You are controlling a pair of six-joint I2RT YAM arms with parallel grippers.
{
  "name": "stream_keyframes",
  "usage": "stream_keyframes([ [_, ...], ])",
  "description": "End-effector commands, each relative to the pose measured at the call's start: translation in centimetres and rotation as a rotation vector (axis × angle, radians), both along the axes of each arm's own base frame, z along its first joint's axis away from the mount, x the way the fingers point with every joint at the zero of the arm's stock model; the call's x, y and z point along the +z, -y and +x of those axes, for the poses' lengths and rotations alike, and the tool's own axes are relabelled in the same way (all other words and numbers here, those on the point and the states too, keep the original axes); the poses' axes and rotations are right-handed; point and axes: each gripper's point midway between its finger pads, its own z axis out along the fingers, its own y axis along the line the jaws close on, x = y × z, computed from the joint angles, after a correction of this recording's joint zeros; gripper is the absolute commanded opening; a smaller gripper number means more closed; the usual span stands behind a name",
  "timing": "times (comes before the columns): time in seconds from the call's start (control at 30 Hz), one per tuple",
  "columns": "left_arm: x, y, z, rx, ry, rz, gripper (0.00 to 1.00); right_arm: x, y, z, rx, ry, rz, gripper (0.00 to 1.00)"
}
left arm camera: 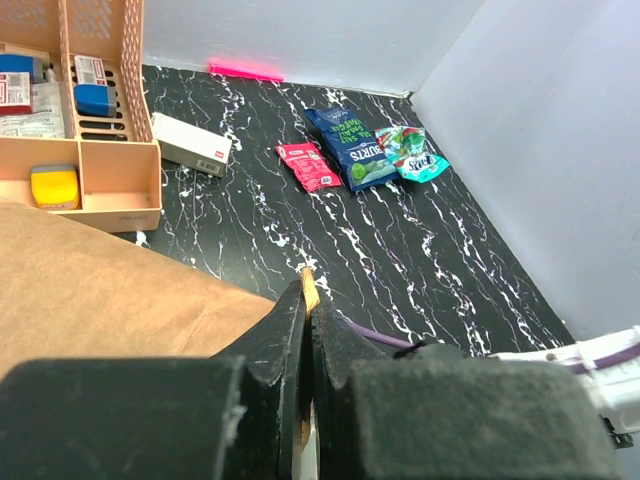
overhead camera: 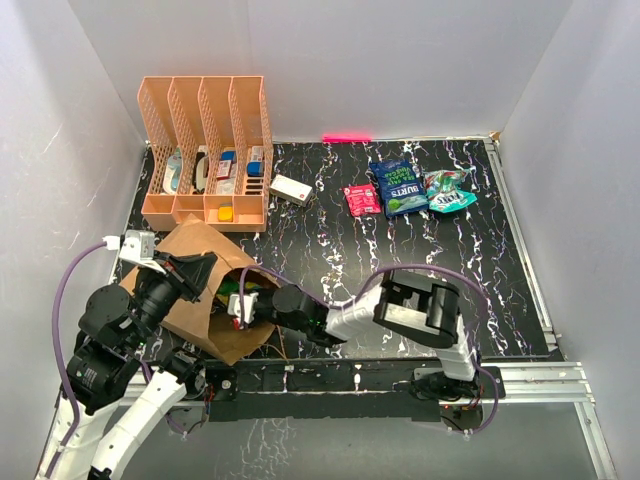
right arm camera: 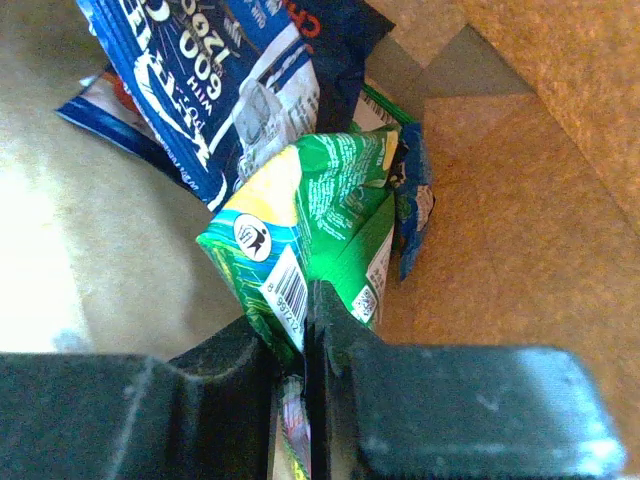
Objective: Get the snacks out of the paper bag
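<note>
The brown paper bag (overhead camera: pixel 190 300) lies on its side at the near left. My left gripper (overhead camera: pixel 205 272) is shut on the bag's upper edge, which shows pinched between its fingers in the left wrist view (left arm camera: pixel 309 288). My right gripper (overhead camera: pixel 238 303) reaches into the bag's mouth. Inside, it (right arm camera: pixel 308 312) is shut on the corner of a green-yellow snack bag (right arm camera: pixel 310 220). A dark blue chip bag (right arm camera: pixel 220 70) lies behind that, on the bag's brown wall (right arm camera: pixel 520 200). On the table at the far right lie a pink-red packet (overhead camera: pixel 361 199), a dark blue bag (overhead camera: pixel 397 187) and a teal bag (overhead camera: pixel 448 190).
An orange mesh rack (overhead camera: pixel 205 150) with little boxes stands at the far left. A small white box (overhead camera: pixel 291 189) lies beside it. Grey walls close in the table on three sides. The right arm's purple cable (overhead camera: pixel 330 295) loops over the table's near middle.
</note>
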Motion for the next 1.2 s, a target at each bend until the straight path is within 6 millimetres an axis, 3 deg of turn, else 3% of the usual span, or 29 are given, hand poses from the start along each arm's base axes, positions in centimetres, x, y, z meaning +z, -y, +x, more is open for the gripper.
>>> stream_keyframes([
  [0.0,1.5,-0.3,0.3,0.020,0.037,-0.007,0.00,6.9,0.9,-1.8,0.005,-0.047,0.196,0.08],
  [0.17,1.5,-0.1,0.8,0.026,0.024,-0.010,0.00,10.2,4.2,-3.4,-0.024,-0.240,0.274,0.08],
  [0.33,1.1,0.1,0.9,0.024,0.015,-0.033,0.00,8.3,7.1,-2.0,-0.232,-0.434,0.232,0.08],
  [0.43,1.0,0.2,1.0,0.025,0.017,-0.049,0.00,7.4,6.3,-1.7,-0.237,-0.432,0.249,0.08],
  [0.6,1.5,0.3,1.1,0.022,0.014,-0.049,0.00,6.7,2.0,-0.5,-0.213,-0.414,0.267,0.08],
  [0.67,1.7,0.3,1.2,0.026,0.018,-0.055,0.00,7.1,0.8,-0.3,-0.202,-0.411,0.265,0.08],
  [0.73,2.0,0.4,1.3,0.026,0.031,-0.067,0.00,7.9,1.0,-0.3,-0.205,-0.414,0.289,0.08],
  [0.83,2.3,0.4,1.7,0.036,0.042,-0.080,0.00,7.6,2.7,-0.8,-0.210,-0.412,0.249,0.08],
  [0.97,1.7,0.4,2.5,0.058,0.022,-0.069,0.00,9.2,6.6,-2.4,-0.186,-0.397,0.201,0.08],
  [1.03,1.4,0.4,2.8,0.066,0.014,-0.054,0.00,11.1,8.8,-3.3,-0.175,-0.396,0.207,0.08],
  [1.17,1.0,0.0,3.4,0.097,-0.009,-0.030,0.00,12.2,12.7,-4.9,-0.169,-0.434,0.205,0.08],
])
